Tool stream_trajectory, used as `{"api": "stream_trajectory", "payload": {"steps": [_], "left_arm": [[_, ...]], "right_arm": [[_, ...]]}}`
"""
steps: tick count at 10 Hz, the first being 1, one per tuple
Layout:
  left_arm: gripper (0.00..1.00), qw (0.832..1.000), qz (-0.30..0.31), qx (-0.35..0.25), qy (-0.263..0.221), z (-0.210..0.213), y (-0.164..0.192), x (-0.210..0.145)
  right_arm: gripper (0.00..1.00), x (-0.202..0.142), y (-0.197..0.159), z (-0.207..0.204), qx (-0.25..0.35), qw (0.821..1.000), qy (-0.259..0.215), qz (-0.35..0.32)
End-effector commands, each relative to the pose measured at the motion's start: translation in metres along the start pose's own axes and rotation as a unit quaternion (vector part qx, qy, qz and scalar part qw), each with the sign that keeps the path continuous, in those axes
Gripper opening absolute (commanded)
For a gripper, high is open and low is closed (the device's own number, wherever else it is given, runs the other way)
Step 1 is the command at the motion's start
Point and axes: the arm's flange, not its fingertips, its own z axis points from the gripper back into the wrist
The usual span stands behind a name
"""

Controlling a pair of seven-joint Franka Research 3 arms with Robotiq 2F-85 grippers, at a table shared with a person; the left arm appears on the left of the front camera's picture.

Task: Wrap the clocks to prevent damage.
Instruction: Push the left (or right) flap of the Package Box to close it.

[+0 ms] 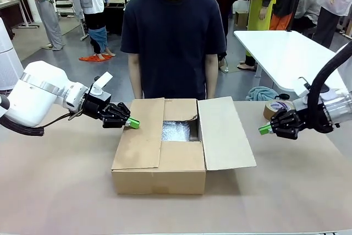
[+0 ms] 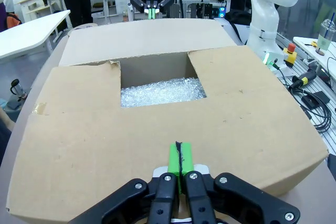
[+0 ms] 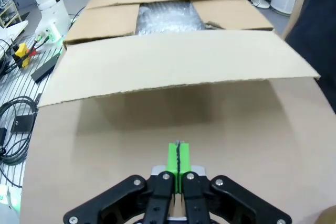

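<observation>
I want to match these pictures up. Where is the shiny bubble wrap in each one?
Front view: the bubble wrap is in the middle of the picture, down in the dark opening.
Left wrist view: the bubble wrap is just above the middle, in the square opening.
Right wrist view: the bubble wrap is near the top, in the middle.
Shared landmark: the cardboard box, whose top opening frames it every time.

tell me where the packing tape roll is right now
In the front view the tape roll lies on the table, right side, just beyond the right claw and right of the cardboard box.
</observation>
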Motion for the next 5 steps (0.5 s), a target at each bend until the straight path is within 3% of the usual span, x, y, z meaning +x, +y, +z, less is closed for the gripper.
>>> {"api": "stream_trajectory", "payload": {"steps": [1, 5], "left_arm": [[0.0, 1.0, -0.003, 0.004, 0.007, -0.003, 0.0, -0.002], [0.0, 1.0, -0.003, 0.004, 0.007, -0.003, 0.0, -0.002]], "right_arm": [[0.01, -0.001, -0.002, -0.018, -0.005, 1.0, -0.004, -0.002], [0.01, 0.01, 0.004, -0.051, 0.033, 0.999, -0.007, -0.013]]}}
